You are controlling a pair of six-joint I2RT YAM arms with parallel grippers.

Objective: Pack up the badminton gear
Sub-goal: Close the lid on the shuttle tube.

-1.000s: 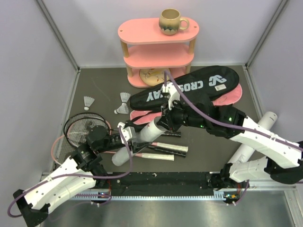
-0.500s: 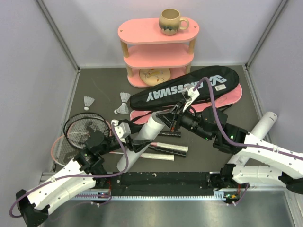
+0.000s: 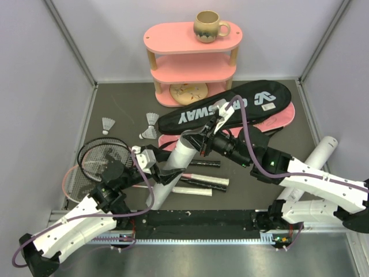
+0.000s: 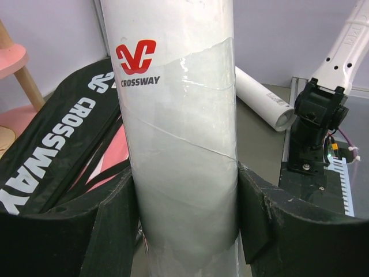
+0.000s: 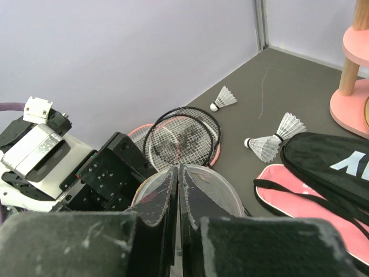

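Observation:
My left gripper [image 3: 163, 173] [image 4: 187, 219] is shut on a white CROSSWAY tube [image 3: 173, 167] [image 4: 179, 115], holding it tilted up off the floor. The tube's clear lid [image 5: 213, 184] faces my right gripper [image 3: 197, 144] [image 5: 179, 168], which is shut with its tips at the lid's far rim. Whether anything is pinched there I cannot tell. The pink and black rackets [image 3: 101, 158] [image 5: 181, 138] lie at the left, their white and black handles [image 3: 199, 183] under the tube. Three shuttlecocks [image 3: 107, 124] [image 3: 151, 119] [image 3: 149, 134] lie beyond. The black bag [image 3: 230, 107] overlaps the pink bag [image 3: 277, 121].
A second white tube [image 3: 314, 161] [image 4: 262, 98] lies by the right wall. The pink three-tier shelf [image 3: 193, 57] stands at the back with a beige mug [image 3: 207, 26] on top. Grey walls close in the floor on three sides.
My right gripper shifted a little at the tube's upper end and closed. The left gripper tipped the tube more upright.

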